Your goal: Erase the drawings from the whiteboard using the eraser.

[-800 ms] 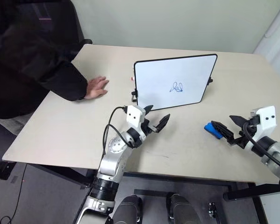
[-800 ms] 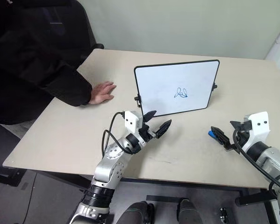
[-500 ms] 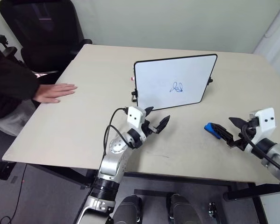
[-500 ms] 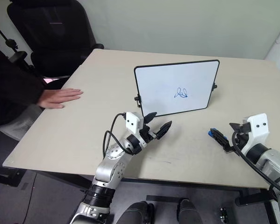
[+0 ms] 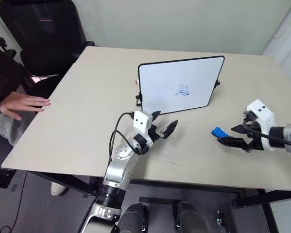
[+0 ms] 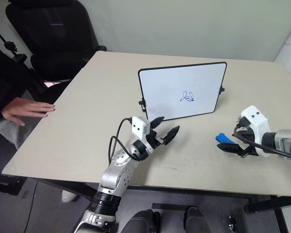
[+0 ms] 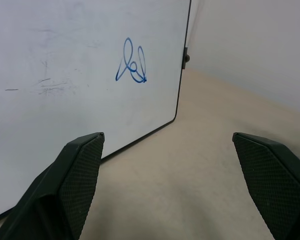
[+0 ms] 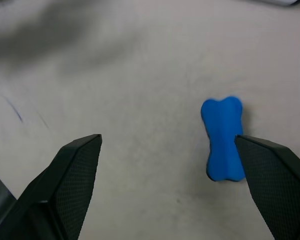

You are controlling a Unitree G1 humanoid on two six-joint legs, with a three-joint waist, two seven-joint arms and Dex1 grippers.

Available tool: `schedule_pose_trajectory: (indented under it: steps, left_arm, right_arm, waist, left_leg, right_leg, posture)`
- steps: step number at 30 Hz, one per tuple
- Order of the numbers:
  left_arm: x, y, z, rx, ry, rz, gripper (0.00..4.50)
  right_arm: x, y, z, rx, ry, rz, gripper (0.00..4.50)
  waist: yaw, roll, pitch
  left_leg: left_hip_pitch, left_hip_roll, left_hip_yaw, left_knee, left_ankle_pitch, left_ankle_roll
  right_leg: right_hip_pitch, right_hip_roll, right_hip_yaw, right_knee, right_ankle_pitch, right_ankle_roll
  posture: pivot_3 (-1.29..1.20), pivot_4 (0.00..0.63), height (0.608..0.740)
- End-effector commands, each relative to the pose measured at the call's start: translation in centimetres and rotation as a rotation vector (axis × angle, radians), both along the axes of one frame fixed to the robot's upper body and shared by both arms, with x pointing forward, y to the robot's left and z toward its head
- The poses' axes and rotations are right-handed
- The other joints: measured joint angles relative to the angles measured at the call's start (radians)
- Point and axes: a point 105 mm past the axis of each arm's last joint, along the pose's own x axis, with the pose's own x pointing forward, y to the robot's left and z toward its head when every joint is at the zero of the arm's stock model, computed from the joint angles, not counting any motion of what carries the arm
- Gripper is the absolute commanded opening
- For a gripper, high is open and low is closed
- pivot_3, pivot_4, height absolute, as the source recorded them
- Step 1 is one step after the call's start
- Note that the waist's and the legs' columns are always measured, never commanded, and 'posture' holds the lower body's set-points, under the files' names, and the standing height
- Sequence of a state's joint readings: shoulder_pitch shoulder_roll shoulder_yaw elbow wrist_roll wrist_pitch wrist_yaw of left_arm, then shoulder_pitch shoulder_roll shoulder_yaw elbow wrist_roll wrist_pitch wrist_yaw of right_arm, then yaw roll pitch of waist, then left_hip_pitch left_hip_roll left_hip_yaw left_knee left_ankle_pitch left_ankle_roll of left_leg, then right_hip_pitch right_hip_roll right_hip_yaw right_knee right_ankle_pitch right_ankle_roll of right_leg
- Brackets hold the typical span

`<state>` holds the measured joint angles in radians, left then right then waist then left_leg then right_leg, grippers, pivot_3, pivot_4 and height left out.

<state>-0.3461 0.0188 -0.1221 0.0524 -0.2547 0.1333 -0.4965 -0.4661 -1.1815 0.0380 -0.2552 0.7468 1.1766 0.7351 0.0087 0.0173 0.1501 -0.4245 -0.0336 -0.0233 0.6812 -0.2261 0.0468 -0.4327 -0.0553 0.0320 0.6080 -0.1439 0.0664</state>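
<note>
The small bright blue block eraser (image 5: 218,131) lies flat on the beige table (image 5: 87,116), in front of and to the right of the upright black-framed whiteboard (image 5: 203,73) with its blue scribbled drawings (image 5: 183,91). The right gripper (image 5: 237,135) is far nearer, spread wide and empty, the eraser just off one fingertip with its long axis roughly along the fingers. The left gripper (image 5: 163,127), open and empty, faces the whiteboard.

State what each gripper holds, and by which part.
Nothing. Both the left gripper and right gripper are open; the eraser lies on the table.
</note>
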Motion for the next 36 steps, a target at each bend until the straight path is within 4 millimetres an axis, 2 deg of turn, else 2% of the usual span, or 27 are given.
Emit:
schedule_pose_trajectory:
  steps: [1, 6, 9, 16, 34, 36]
  left_arm:
    - [-0.5, -0.2, 1.4, -0.03, -0.053, -0.002, 4.5]
    - [-0.9, 0.0, 1.5, -0.039, -0.055, 0.012, 4.5]
    - [-1.1, 0.1, 1.5, -0.045, -0.055, 0.019, 4.5]
    - [-1.5, 0.1, 1.6, -0.053, -0.051, 0.02, 4.5]
    - [-1.7, 0.7, 1.4, -0.052, -0.033, 0.042, 4.5]
    - [-1.6, 0.7, 1.4, -0.052, -0.033, 0.045, 4.5]
  right_arm:
    - [1.4, -0.7, 0.0, -0.079, 0.011, 0.046, 4.49]
    - [3.9, -1.5, -0.5, -0.151, 0.033, 0.036, 4.49]
    - [4.8, -2.2, -1.2, -0.22, 0.061, 0.025, 4.49]
    - [5.6, -2.6, -1.9, -0.264, 0.135, 0.019, 4.49]
    - [6.4, -1.9, -2.0, -0.256, 0.143, 0.037, 4.49]
    - [6.6, -1.8, -1.9, -0.251, 0.141, 0.036, 3.88]
  waist:
    - [0.0, 0.0, 0.0]
    - [0.003, 0.0, 0.0]
    - [0.003, 0.0, 0.0]
    - [0.003, 0.0, 0.0]
    - [0.0, 0.0, 0.0]
    - [0.0, 0.0, 0.0]
  left_leg:
    - [0.0, 0.0, 0.0, 0.0, 0.0, 0.0]
    - [0.0, 0.0, 0.0, 0.0, -0.001, 0.003]
    - [0.0, 0.0, 0.0, 0.001, -0.002, 0.004]
    - [0.0, 0.0, 0.0, 0.001, -0.004, 0.006]
    - [0.003, 0.001, 0.0, 0.0, -0.005, 0.009]
    - [0.003, 0.001, 0.0, 0.0, -0.004, 0.009]
  right_leg:
    - [0.0, 0.0, 0.0, 0.0, 0.0, 0.0]
    - [0.0, -0.001, 0.0, 0.0, -0.002, 0.0]
    - [0.0, -0.001, 0.0, 0.001, 0.002, -0.009]
    - [0.0, -0.002, -0.001, 0.001, 0.002, -0.012]
    - [0.0, -0.002, -0.002, 0.002, 0.007, -0.021]
    - [0.0, -0.002, -0.002, 0.003, 0.007, -0.021]
  posture:
    - [0.0, 0.15, 0.74]
    - [0.0, 0.15, 0.74]
    - [0.0, 0.15, 0.74]
    - [0.0, 0.15, 0.74]
    - [0.0, 0.15, 0.74]
    - [0.0, 0.15, 0.74]
